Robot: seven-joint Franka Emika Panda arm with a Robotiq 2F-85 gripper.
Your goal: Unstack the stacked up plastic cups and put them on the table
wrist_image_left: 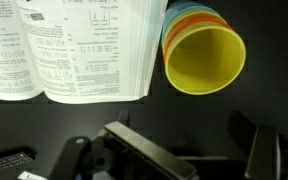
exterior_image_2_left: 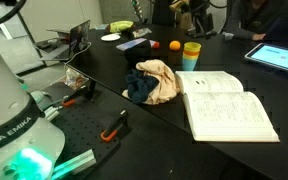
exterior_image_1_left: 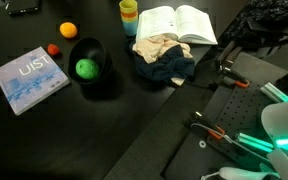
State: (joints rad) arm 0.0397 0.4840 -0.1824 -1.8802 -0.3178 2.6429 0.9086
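Note:
The plastic cups are nested in one stack, yellow inside, then orange, then blue. The stack (wrist_image_left: 204, 50) fills the top right of the wrist view, mouth toward the camera. It stands upright on the black table (wrist_image_left: 74, 120) in both exterior views (exterior_image_1_left: 129, 17) (exterior_image_2_left: 190, 55), beside an open book. My gripper (wrist_image_left: 181, 130) is open and empty, its two fingers spread at the bottom of the wrist view, short of the cups and not touching them. I cannot make out the gripper in the exterior views.
An open book (wrist_image_left: 64, 50) (exterior_image_1_left: 179, 22) (exterior_image_2_left: 229, 105) lies right next to the cups. A heap of cloth (exterior_image_1_left: 162, 55) (exterior_image_2_left: 152, 82), a black bowl (exterior_image_1_left: 102, 78) holding a green ball (exterior_image_1_left: 85, 68), an orange fruit (exterior_image_1_left: 68, 30) and a grey-blue book (exterior_image_1_left: 29, 80) lie further off.

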